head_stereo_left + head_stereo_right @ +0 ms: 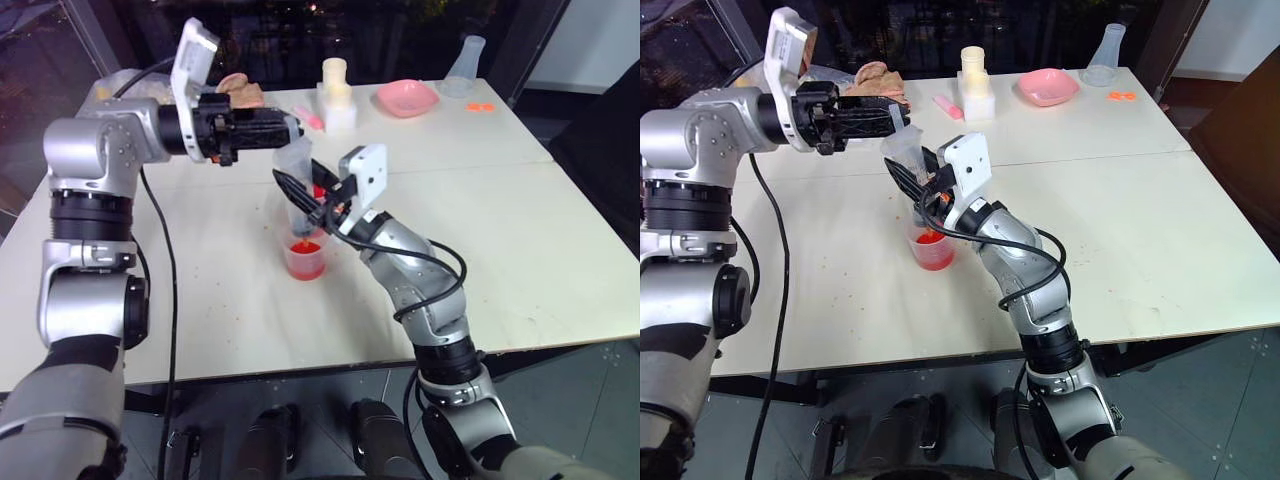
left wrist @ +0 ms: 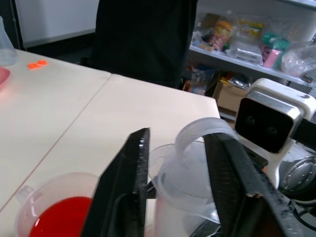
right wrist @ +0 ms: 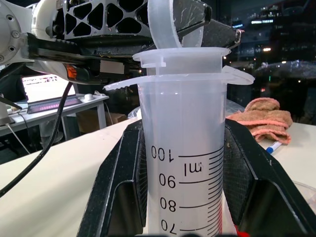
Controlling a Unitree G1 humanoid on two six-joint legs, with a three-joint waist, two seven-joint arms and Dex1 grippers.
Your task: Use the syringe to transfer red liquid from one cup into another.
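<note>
R claw (image 3: pixel 182 163) grips syringe (image 3: pixel 183 148) barrel; L claw (image 2: pixel 180 182) straddles plunger ring.

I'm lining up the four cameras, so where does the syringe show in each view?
Left eye view: syringe upright at centre, above the cup of red liquid.
Right eye view: syringe left of centre, above that cup.
Left wrist view: its plunger ring between the left end effector fingers.
Right wrist view: barrel at centre, clamped in the right end effector.
Shared landmark: the plunger ring.
</note>
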